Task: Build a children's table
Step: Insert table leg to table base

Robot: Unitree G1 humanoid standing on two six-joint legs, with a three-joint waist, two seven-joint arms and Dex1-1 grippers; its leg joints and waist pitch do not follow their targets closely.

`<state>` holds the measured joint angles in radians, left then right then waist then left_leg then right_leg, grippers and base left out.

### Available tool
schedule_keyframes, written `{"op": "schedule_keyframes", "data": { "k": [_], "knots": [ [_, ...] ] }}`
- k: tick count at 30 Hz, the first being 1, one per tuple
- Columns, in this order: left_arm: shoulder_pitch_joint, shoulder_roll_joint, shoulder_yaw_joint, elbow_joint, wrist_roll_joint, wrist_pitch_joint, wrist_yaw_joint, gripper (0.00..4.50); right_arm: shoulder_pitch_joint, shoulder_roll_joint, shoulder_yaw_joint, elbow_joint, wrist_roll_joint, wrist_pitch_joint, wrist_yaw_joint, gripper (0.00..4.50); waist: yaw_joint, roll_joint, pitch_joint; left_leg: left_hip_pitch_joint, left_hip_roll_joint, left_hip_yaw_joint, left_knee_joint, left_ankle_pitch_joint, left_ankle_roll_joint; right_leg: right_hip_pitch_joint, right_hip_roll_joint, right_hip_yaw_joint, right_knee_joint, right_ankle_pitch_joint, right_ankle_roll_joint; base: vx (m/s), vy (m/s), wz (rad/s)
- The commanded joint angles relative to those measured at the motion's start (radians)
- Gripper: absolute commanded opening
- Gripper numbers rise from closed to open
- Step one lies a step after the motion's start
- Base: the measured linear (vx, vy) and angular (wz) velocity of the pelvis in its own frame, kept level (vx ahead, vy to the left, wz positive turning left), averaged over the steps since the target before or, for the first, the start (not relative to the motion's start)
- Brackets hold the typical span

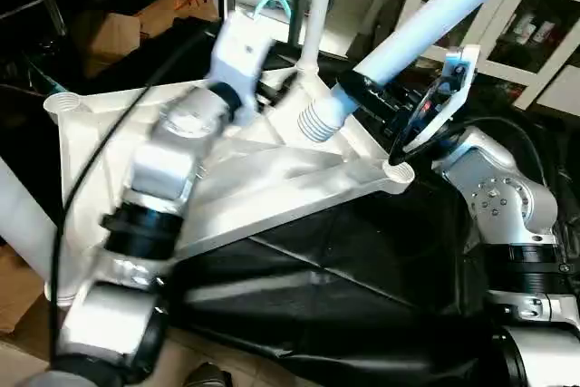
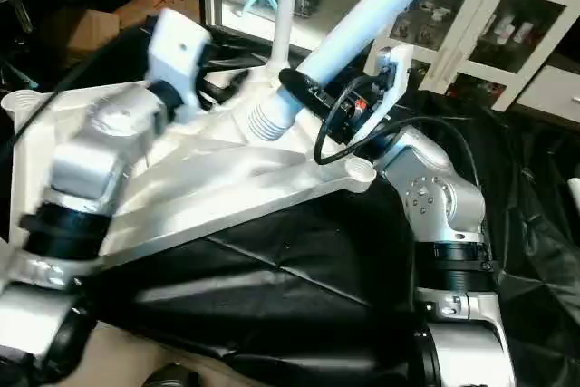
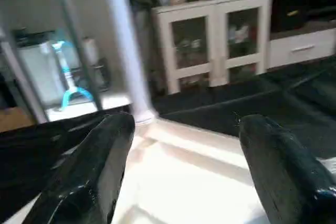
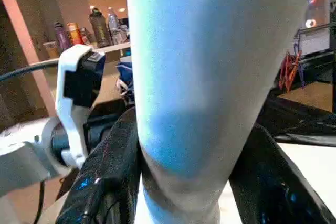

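My right fingers (image 1: 362, 90) clamp the leg (image 1: 426, 20); left fingers (image 3: 178, 171) wide, empty. Threaded end hangs at ten o'clock of the socket (image 1: 399, 172), so it could cross-thread.

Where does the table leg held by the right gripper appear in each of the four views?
Left eye view: leg slants from upper right to centre.
Right eye view: leg slants down from the top, right of centre.
Left wrist view: I cannot pick it out.
Right wrist view: leg between the black fingers.
Shared landmark: white cabinet.

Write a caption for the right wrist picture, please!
Right gripper clamps a white table leg between its two black fingers.
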<state>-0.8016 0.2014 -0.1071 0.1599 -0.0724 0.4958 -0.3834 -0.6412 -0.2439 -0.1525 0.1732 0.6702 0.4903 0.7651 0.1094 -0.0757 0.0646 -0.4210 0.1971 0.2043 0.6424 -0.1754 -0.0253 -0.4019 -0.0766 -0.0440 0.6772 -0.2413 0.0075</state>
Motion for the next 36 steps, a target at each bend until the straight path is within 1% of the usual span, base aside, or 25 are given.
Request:
{"op": "schedule_keyframes", "data": {
  "k": [1,2,3,4,5,7,9,11,14,18,19,22,24,27,28,30,34,35,36],
  "knots": [
    [-0.009,-0.016,-0.017,-0.041,-0.019,0.012,-0.018,3.56,-0.015,-0.006,-0.026,-0.018,0.004,-0.002,-0.014,1.84,-0.001,0.009,-0.095,0.044,0.034,-0.019,-0.063,0.047,0.023,0.057,-0.059,0.037,-0.055,0.277,-0.266,0.0,0.0,0.0],
    [-0.012,-0.024,-0.018,-0.047,-0.027,0.016,-0.022,3.56,-0.016,-0.006,-0.028,-0.013,-0.001,-0.004,-0.016,1.84,-0.001,0.009,-0.095,0.044,0.034,-0.019,-0.063,0.04,0.02,0.057,-0.059,0.037,-0.056,0.268,-0.265,0.0,0.0,0.0],
    [-0.015,-0.034,-0.017,-0.054,-0.037,0.022,-0.025,3.56,-0.018,-0.007,-0.029,-0.007,-0.007,-0.007,-0.019,1.84,-0.002,0.005,-0.094,0.044,0.034,-0.018,-0.063,0.038,0.02,0.057,-0.058,0.037,-0.056,0.265,-0.263,0.0,0.0,0.0],
    [-0.016,-0.044,-0.018,-0.065,-0.049,0.033,-0.027,3.56,-0.019,-0.008,-0.029,-0.001,-0.014,-0.013,-0.026,1.84,-0.002,0.007,-0.094,0.044,0.034,-0.019,-0.064,0.039,0.019,0.057,-0.059,0.037,-0.056,0.258,-0.261,0.0,0.0,0.0],
    [-0.015,-0.053,-0.023,-0.082,-0.06,0.047,-0.032,3.56,-0.019,-0.01,-0.03,0.005,-0.016,-0.016,-0.035,1.84,-0.002,0.007,-0.094,0.044,0.034,-0.018,-0.063,0.041,0.015,0.057,-0.059,0.037,-0.056,0.254,-0.262,0.0,0.0,0.0],
    [-0.008,-0.066,-0.03,-0.115,-0.078,0.075,-0.045,3.56,-0.022,-0.012,-0.03,0.01,-0.021,-0.023,-0.05,1.84,-0.002,0.007,-0.094,0.045,0.034,-0.018,-0.063,0.046,0.016,0.057,-0.059,0.037,-0.056,0.259,-0.264,0.0,0.0,0.0],
    [-0.003,-0.067,-0.039,-0.128,-0.08,0.084,-0.053,3.56,-0.023,-0.013,-0.029,0.013,-0.028,-0.028,-0.056,1.84,-0.002,0.007,-0.093,0.044,0.034,-0.018,-0.063,0.043,0.018,0.057,-0.058,0.037,-0.057,0.253,-0.262,0.0,0.0,0.0],
    [0.0,-0.065,-0.045,-0.137,-0.081,0.091,-0.066,3.56,-0.022,-0.014,-0.03,0.016,-0.035,-0.03,-0.061,1.84,-0.003,0.006,-0.092,0.044,0.033,-0.018,-0.064,0.03,0.016,0.057,-0.058,0.038,-0.061,0.23,-0.253,0.0,0.0,0.0],
    [0.0,-0.067,-0.047,-0.145,-0.09,0.112,-0.075,3.56,-0.026,-0.012,-0.036,0.028,-0.043,-0.034,-0.072,1.84,-0.005,0.007,-0.093,0.044,0.033,-0.018,-0.063,0.041,0.015,0.057,-0.056,0.037,-0.059,0.241,-0.249,0.0,0.0,0.0],
    [0.019,-0.069,-0.071,-0.167,-0.091,0.146,-0.084,3.56,-0.034,-0.007,-0.039,0.041,-0.048,-0.049,-0.088,1.84,-0.004,0.007,-0.094,0.044,0.033,-0.018,-0.062,0.053,0.018,0.057,-0.055,0.037,-0.057,0.264,-0.253,0.0,0.0,0.0],
    [0.032,-0.071,-0.078,-0.168,-0.081,0.143,-0.075,3.56,-0.039,-0.006,-0.043,0.043,-0.045,-0.049,-0.095,1.84,-0.005,0.01,-0.093,0.044,0.033,-0.018,-0.062,0.051,0.019,0.057,-0.055,0.037,-0.057,0.264,-0.253,0.0,0.0,0.0],
    [0.056,-0.068,-0.074,-0.149,-0.052,0.112,-0.043,3.56,-0.052,-0.004,-0.051,0.04,-0.034,-0.036,-0.1,1.84,-0.007,0.007,-0.093,0.043,0.033,-0.018,-0.063,0.043,0.018,0.059,-0.054,0.038,-0.059,0.258,-0.252,0.0,0.0,0.0],
    [0.063,-0.062,-0.057,-0.138,-0.042,0.09,-0.026,3.56,-0.055,-0.005,-0.051,0.035,-0.03,-0.03,-0.097,1.84,-0.007,0.008,-0.094,0.044,0.033,-0.018,-0.062,0.045,0.019,0.059,-0.054,0.038,-0.059,0.26,-0.247,0.0,0.0,0.0],
    [0.071,-0.055,-0.035,-0.142,-0.047,0.082,-0.02,3.56,-0.057,-0.008,-0.052,0.035,-0.029,-0.029,-0.095,1.84,-0.01,0.009,-0.095,0.044,0.033,-0.02,-0.063,0.047,0.019,0.059,-0.054,0.037,-0.058,0.266,-0.244,0.0,0.0,0.0],
    [0.078,-0.05,-0.029,-0.15,-0.056,0.096,-0.027,3.56,-0.061,-0.01,-0.053,0.044,-0.031,-0.034,-0.095,1.84,-0.01,0.011,-0.094,0.043,0.033,-0.02,-0.063,0.047,0.017,0.059,-0.054,0.037,-0.057,0.267,-0.245,0.0,0.0,0.0],
    [0.082,-0.048,-0.03,-0.154,-0.058,0.105,-0.031,3.56,-0.064,-0.01,-0.054,0.048,-0.03,-0.037,-0.097,1.84,-0.011,0.011,-0.095,0.044,0.033,-0.019,-0.063,0.046,0.016,0.059,-0.054,0.037,-0.058,0.267,-0.246,0.0,0.0,0.0],
    [0.083,-0.051,-0.022,-0.13,-0.042,0.082,-0.006,3.56,-0.068,-0.006,-0.052,0.054,-0.036,-0.042,-0.096,1.84,-0.01,0.011,-0.095,0.044,0.033,-0.019,-0.062,0.056,0.02,0.059,-0.053,0.037,-0.056,0.286,-0.252,0.0,0.0,0.0],
    [0.079,-0.054,-0.009,-0.116,-0.04,0.069,0.009,3.56,-0.066,-0.006,-0.05,0.054,-0.036,-0.041,-0.094,1.84,-0.011,0.009,-0.096,0.043,0.032,-0.019,-0.061,0.06,0.022,0.06,-0.052,0.037,-0.055,0.292,-0.251,0.0,0.0,0.0],
    [0.075,-0.058,0.006,-0.095,-0.038,0.054,0.028,3.56,-0.065,-0.006,-0.049,0.053,-0.036,-0.041,-0.093,1.84,-0.01,0.009,-0.096,0.043,0.031,-0.019,-0.061,0.06,0.024,0.06,-0.052,0.037,-0.056,0.294,-0.251,0.0,0.0,0.0]
  ]
}}
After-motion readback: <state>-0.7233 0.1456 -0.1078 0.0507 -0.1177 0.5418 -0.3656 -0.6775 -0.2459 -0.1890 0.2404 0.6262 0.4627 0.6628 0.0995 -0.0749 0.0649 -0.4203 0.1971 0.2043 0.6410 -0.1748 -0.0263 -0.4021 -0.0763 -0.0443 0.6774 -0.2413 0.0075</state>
